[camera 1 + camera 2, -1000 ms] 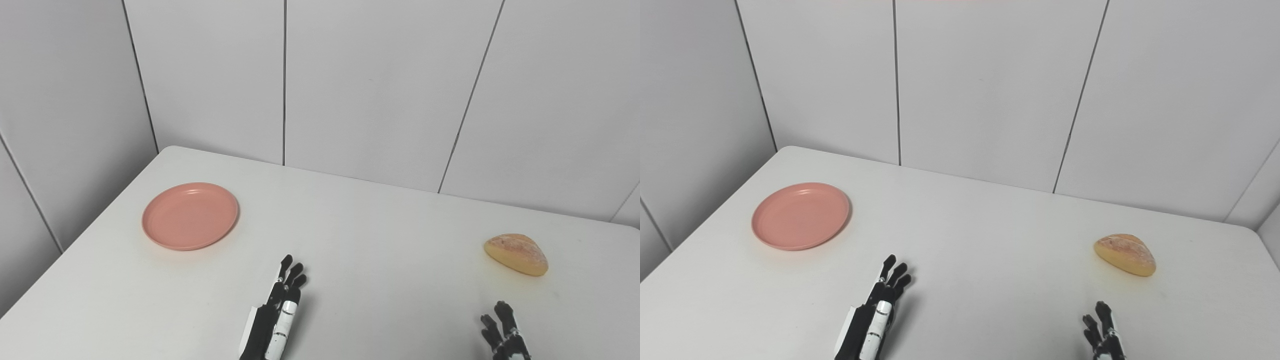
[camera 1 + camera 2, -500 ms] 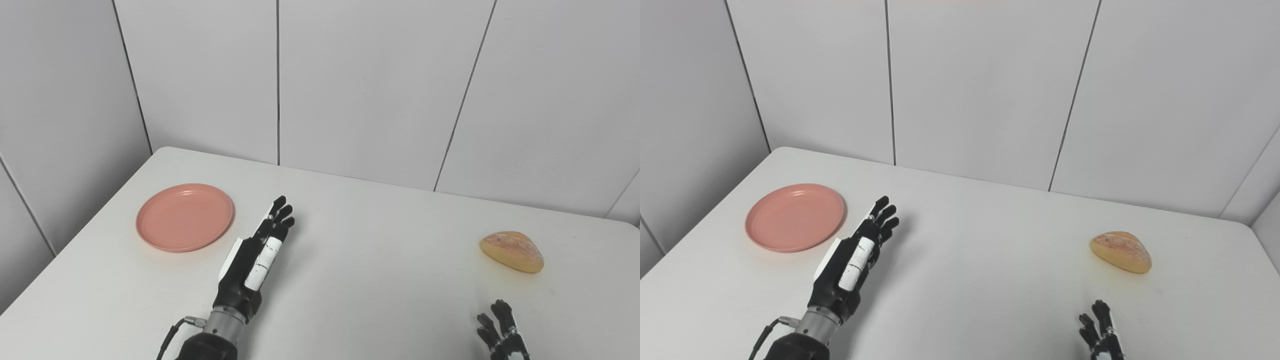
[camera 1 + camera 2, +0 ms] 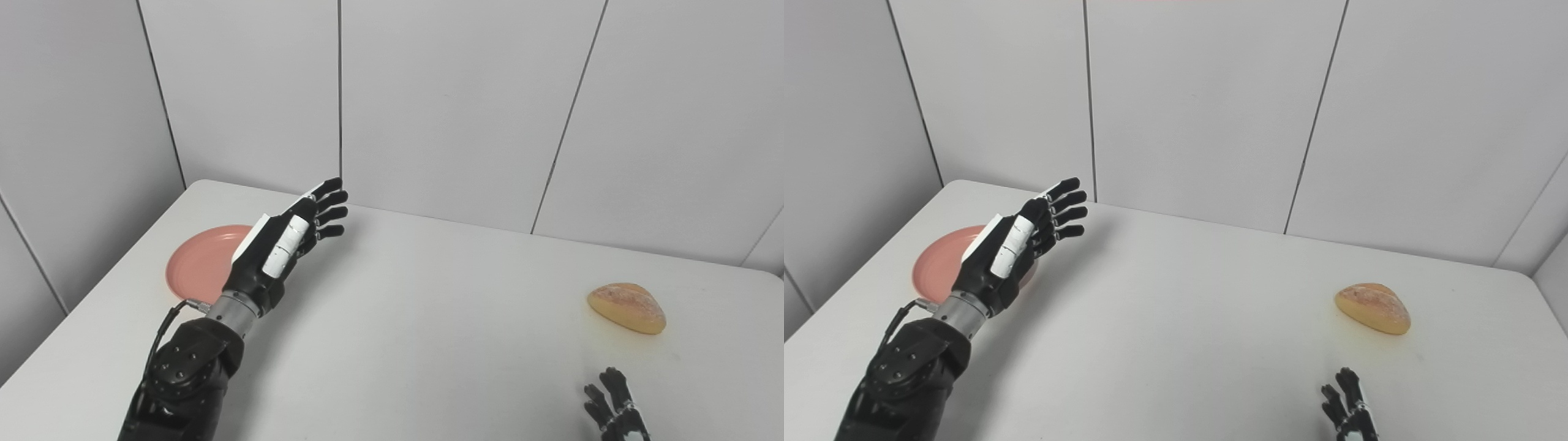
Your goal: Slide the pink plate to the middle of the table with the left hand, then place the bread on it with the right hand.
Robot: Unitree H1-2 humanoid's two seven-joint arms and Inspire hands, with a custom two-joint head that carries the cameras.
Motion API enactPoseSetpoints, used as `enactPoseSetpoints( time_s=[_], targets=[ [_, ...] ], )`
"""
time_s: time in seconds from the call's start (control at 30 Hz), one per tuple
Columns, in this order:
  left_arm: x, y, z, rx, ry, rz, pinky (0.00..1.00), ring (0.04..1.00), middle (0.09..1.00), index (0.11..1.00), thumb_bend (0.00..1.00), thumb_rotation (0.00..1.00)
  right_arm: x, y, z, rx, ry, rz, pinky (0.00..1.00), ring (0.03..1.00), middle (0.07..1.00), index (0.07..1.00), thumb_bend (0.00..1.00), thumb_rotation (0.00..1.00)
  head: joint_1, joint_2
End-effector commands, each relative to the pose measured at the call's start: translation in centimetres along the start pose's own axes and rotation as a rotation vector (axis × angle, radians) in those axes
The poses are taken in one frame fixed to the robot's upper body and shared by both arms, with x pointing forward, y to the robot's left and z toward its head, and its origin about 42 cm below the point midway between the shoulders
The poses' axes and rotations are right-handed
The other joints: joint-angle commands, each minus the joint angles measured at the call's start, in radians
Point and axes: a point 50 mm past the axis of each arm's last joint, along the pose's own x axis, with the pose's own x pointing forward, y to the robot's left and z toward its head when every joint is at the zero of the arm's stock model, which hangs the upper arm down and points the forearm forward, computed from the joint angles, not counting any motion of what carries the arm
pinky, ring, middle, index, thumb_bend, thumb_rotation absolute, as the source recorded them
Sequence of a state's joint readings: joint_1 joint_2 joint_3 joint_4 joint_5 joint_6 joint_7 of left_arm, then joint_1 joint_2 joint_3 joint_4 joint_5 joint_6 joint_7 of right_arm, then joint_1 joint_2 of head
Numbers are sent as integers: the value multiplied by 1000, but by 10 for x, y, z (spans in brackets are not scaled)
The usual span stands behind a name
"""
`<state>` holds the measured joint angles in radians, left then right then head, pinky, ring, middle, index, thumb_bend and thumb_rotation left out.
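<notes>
Two objects are set well apart on the white counter. At the far left, the pink plate is partly hidden behind the left hand, which has been raised and carried forward within the last second from the counter's near middle; its fingers are spread and nothing is held. The plate is not yet touched, so the slide appears about to begin. At the right, the bread lies unmoved, and the right hand is kept low at the near edge, fingers apart, empty.
</notes>
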<state>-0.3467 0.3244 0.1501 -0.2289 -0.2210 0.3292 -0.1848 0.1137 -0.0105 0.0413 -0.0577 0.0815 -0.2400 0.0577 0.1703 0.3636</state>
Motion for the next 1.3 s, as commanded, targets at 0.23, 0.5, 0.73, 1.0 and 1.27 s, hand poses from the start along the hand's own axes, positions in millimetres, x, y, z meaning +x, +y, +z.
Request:
enactPoseSetpoints(
  time_s=[0.23, 0.5, 0.73, 1.0, 1.27],
  targets=[
    [23, 52, 34, 3, -136, 79, 876, 916, 911, 918, 990, 931, 10, -9, -10, -4, 46, -7, 916, 910, 952, 934, 813, 997, 7, -1],
    [35, 94, 40, 19, -144, 123, 890, 913, 920, 941, 965, 919, 11, -9, -10, 3, 52, -3, 923, 912, 951, 939, 816, 1000, 14, -1],
    [45, 133, 34, 42, -136, 190, 907, 923, 915, 928, 987, 904, 12, -11, -11, -4, 49, 4, 908, 904, 943, 935, 823, 1000, 23, -2],
    [55, 182, 18, 71, -107, 277, 878, 899, 919, 921, 1000, 887, 11, -12, -9, -1, 52, 3, 906, 900, 938, 932, 826, 1000, 31, 9],
    [53, 210, 5, 95, -84, 347, 860, 878, 918, 941, 1000, 913, 10, -14, -9, 7, 52, 2, 909, 899, 941, 937, 817, 1000, 37, 12]
  ],
)
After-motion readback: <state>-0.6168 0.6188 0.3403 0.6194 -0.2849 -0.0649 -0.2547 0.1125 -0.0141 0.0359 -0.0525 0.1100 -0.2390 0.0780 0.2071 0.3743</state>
